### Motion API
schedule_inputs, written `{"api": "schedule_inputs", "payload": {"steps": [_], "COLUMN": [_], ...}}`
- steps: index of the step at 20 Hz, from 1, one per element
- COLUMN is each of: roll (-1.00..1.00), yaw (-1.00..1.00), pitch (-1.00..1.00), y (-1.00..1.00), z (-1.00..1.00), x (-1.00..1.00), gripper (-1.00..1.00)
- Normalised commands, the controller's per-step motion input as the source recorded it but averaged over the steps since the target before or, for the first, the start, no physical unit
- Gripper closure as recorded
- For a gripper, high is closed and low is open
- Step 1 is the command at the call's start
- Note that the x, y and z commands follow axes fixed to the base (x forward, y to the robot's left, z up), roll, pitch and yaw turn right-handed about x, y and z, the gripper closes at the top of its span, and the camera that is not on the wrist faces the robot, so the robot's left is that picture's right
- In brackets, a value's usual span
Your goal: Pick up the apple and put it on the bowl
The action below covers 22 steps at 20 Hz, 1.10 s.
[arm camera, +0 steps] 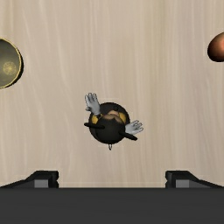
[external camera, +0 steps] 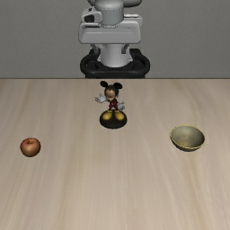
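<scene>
We open on a wooden desk with three things spread across it. The apple sits out on the exterior view's left, red-brown, resting on the bare wood and well apart from everything else. Over on the exterior view's right is the bowl, olive-green, upright, its hollow facing up. Between the two, and closer to the robot, stands a figure of Mickey Mouse on a round black base. The arm is gathered up beyond the desk's far edge, in line with the figure.

Now the wrist view. We look straight down on the figure: black head, and white gloves flung out to either side. The end effector hovers above the desk, released; its two fingertips stand wide apart with nothing between them. The figure lies just ahead of that gap. The apple is off to one side and the bowl off to the other, both well clear of the fingertips.

So the apple is on the desk, touching neither the bowl nor the end effector, with the figure between it and the bowl.
</scene>
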Motion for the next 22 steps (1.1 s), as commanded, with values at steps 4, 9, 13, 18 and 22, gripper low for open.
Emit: {"api": "schedule_inputs", "payload": {"steps": [4,9,13,18,22], "roll": [0.00,0.00,0.00,0.00,0.00], "yaw": [0.00,0.00,0.00,0.00,0.00], "pitch": [0.00,0.00,0.00,0.00,0.00], "y": [-1.00,-1.00,-1.00,-1.00,-1.00], "z": [0.00,0.00,0.00,0.00,0.00], "x": [0.00,0.00,0.00,0.00,0.00], "gripper": [-1.00,-1.00,-1.00,-1.00,-1.00]}}
